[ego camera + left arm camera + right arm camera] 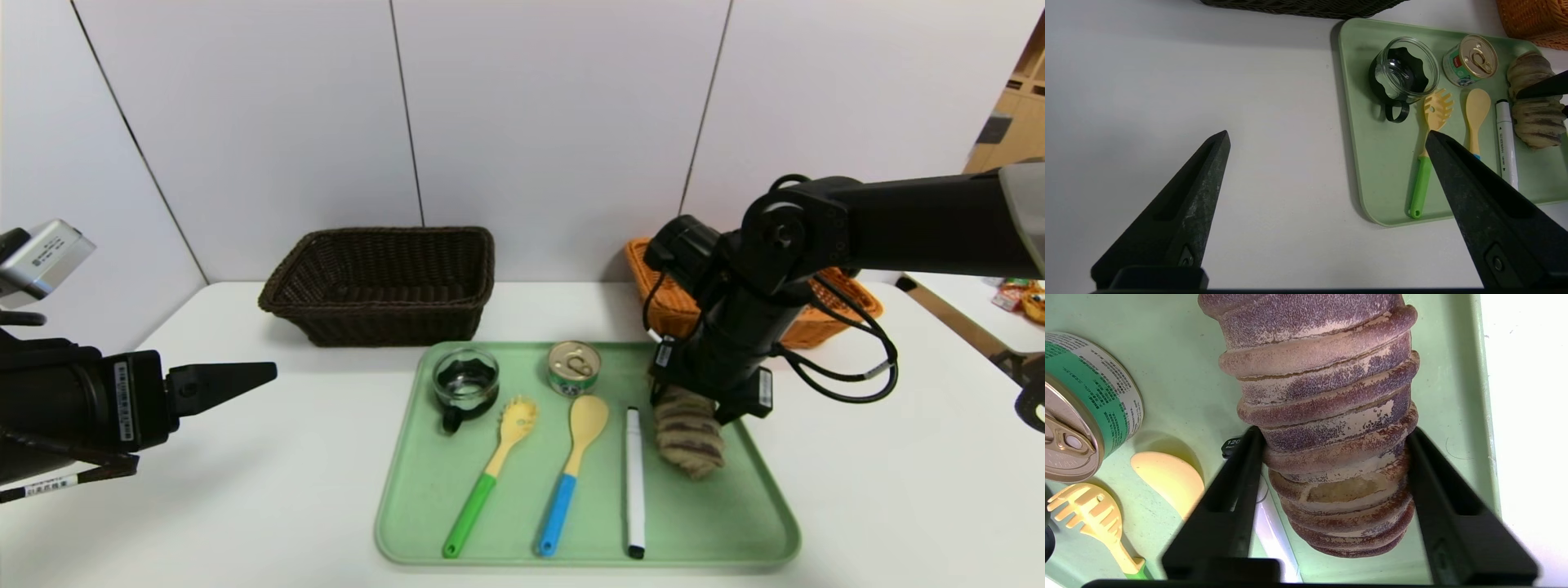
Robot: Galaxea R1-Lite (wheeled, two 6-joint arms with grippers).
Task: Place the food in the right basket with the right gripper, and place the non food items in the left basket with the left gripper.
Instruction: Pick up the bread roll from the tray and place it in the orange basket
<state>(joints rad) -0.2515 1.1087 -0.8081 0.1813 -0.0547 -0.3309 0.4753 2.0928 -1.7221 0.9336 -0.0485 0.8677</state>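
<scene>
The twisted bread loaf [690,437] lies at the right of the green tray [424,506]. My right gripper [692,402] comes down on its far end; in the right wrist view both fingers straddle the loaf, and the gripper [1334,433] is still closing on it. The tin [574,367], glass cup [465,382], pasta fork [498,465], spoon [575,457] and marker [634,482] lie on the tray. My left gripper [245,380] hovers open and empty over the table left of the tray [1327,134].
The dark brown basket [384,282] stands behind the tray at the left. The orange basket [808,331] stands at the back right, partly hidden by my right arm. A wall runs right behind both baskets.
</scene>
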